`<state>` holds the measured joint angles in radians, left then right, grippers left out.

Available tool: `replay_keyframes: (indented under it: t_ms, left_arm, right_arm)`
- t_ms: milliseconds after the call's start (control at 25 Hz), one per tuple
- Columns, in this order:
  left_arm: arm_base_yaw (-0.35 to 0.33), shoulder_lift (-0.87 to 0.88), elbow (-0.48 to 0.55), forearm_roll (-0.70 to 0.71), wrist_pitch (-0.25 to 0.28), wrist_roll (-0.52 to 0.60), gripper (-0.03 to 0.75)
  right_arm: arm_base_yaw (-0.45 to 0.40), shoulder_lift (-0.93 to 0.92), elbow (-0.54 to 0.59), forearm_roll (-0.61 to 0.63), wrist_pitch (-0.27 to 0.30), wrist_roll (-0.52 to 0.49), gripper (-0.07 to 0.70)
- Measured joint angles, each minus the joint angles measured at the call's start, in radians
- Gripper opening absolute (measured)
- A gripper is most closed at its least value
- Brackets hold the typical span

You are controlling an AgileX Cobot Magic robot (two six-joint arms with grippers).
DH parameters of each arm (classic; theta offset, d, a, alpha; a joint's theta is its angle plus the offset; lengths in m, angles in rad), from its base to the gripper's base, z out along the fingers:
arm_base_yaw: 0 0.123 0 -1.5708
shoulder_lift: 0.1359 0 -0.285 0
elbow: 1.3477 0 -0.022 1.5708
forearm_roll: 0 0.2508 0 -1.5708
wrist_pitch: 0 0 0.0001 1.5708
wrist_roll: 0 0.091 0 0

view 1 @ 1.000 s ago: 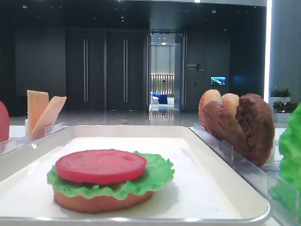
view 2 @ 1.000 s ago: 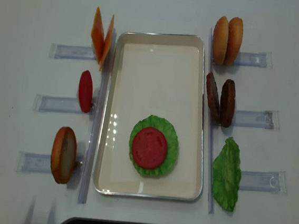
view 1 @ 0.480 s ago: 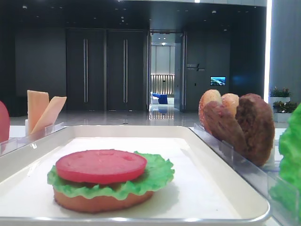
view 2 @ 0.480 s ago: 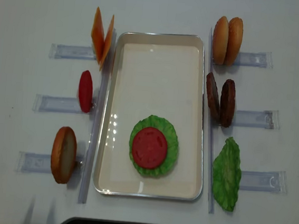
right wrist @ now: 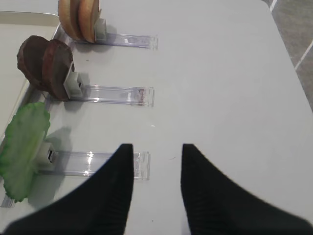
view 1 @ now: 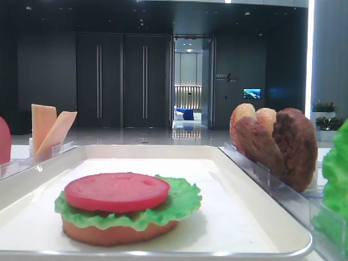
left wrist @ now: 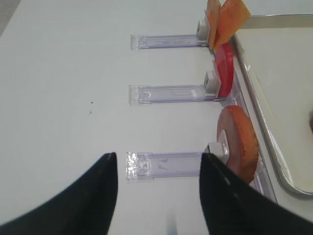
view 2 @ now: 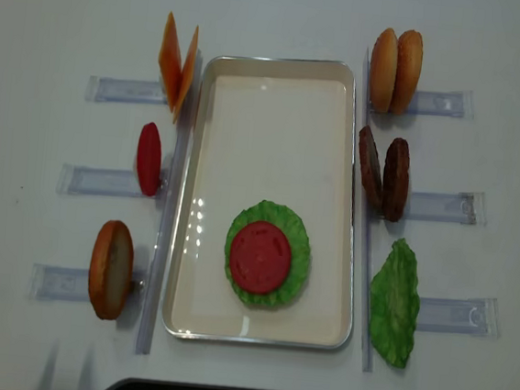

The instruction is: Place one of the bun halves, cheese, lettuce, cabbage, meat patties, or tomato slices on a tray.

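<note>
Toward the lower middle of the tray point(view 2: 218, 71), a tomato slice point(view 2: 260, 256) was stacked on lettuce point(view 2: 298, 254). Both the left gripper point(left wrist: 157, 164) and right gripper point(right wrist: 155, 155) were spread, empty. That stack could be toppled if another piece were dropped off-centre.

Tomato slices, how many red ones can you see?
2. One tomato slice lies on the lettuce in the tray. The other tomato slice stands on edge in a clear holder left of the tray.
</note>
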<state>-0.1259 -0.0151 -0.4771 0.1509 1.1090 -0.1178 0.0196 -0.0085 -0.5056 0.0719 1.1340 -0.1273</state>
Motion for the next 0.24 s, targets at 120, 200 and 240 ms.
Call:
replay_keyframes:
  t_ms: [120, 200, 240]
  left_arm:
    - [0.000, 0.000, 0.000, 0.001, 0.000, 0.000, 0.408]
    - [0.000, 0.000, 0.000, 0.001, 0.000, 0.000, 0.408]
    - [0.000, 0.000, 0.000, 0.003, 0.000, 0.000, 0.408]
  right_arm:
    - [0.000, 0.000, 0.000, 0.000, 0.000, 0.000, 0.235]
    - [0.000, 0.000, 0.000, 0.000, 0.000, 0.000, 0.235]
    - [0.000, 0.000, 0.000, 0.000, 0.000, 0.000, 0.235]
